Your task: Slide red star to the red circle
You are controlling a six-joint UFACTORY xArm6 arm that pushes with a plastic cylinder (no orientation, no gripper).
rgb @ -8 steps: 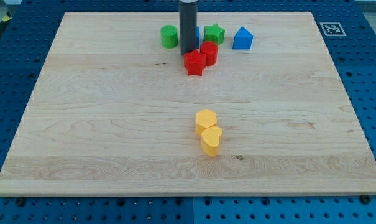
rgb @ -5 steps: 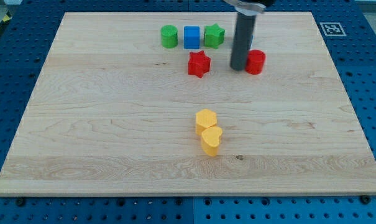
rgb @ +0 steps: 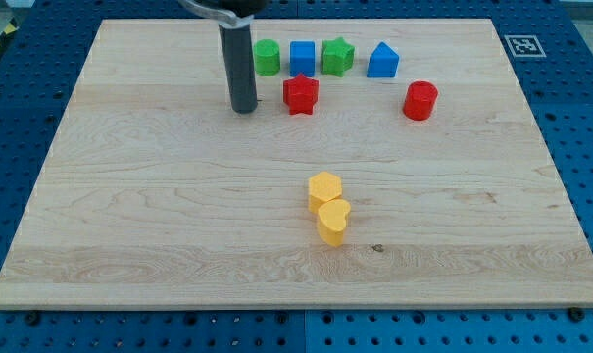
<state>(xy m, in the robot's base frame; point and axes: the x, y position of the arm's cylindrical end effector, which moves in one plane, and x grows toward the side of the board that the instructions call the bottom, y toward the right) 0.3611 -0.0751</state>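
The red star (rgb: pixel 300 94) lies on the wooden board near the view's top, just below the blue square block (rgb: pixel 302 58). The red circle (rgb: pixel 420 100) stands well to the star's right, a clear gap between them. My tip (rgb: pixel 244 109) rests on the board to the left of the red star, a short gap away and not touching it. The dark rod rises from the tip out of the view's top.
A row near the top edge holds a green circle (rgb: pixel 267 58), the blue square, a green star (rgb: pixel 338 56) and a blue house-shaped block (rgb: pixel 382 61). A yellow hexagon (rgb: pixel 325 188) and a yellow heart (rgb: pixel 333 222) touch each other below the middle.
The red circle, first touching the star, was pushed right by my tip. My tip then moved from beside the circle to the star's left. The star shifted slightly left and up.
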